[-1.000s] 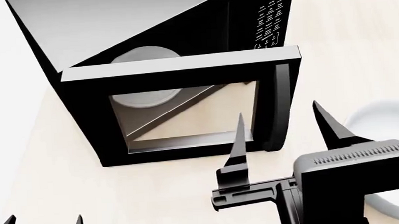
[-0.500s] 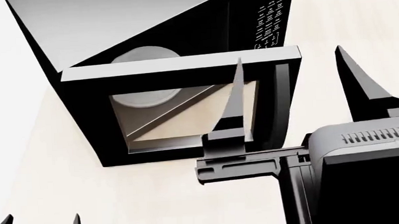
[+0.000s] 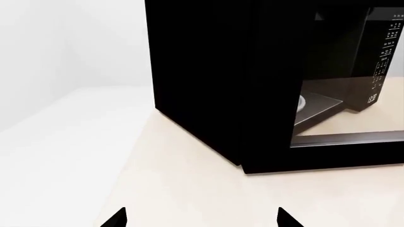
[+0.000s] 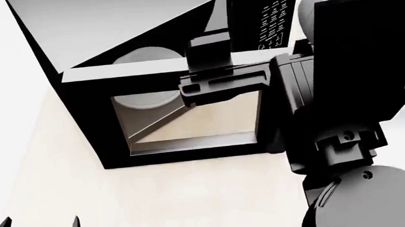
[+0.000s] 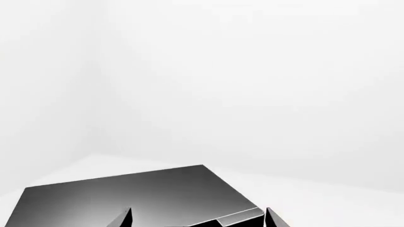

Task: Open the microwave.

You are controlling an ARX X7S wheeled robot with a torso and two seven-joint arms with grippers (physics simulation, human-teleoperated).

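Observation:
The microwave (image 4: 118,25) is a big black box with a grey top. Its glass-windowed door (image 4: 88,122) stands swung out wide on its left hinge. The white turntable (image 4: 143,57) and the keypad (image 4: 273,20) show behind it. My right arm covers the handle side of the door. My right gripper (image 5: 198,220) is open, raised above the microwave's grey top (image 5: 139,198) and holding nothing. My left gripper (image 3: 202,221) is open and empty, low over the table, short of the microwave's black side (image 3: 208,71). Its fingertips (image 4: 75,226) show at the head view's lower left.
The microwave stands on a pale wooden table (image 4: 191,194), with white floor and walls around it. My raised right arm (image 4: 337,114) blocks the right part of the head view. The open door juts toward me over the table (image 3: 189,189).
My right arm has risen and gone forward, from in front of the door's right edge to above the microwave's top. The door and my left gripper have not moved.

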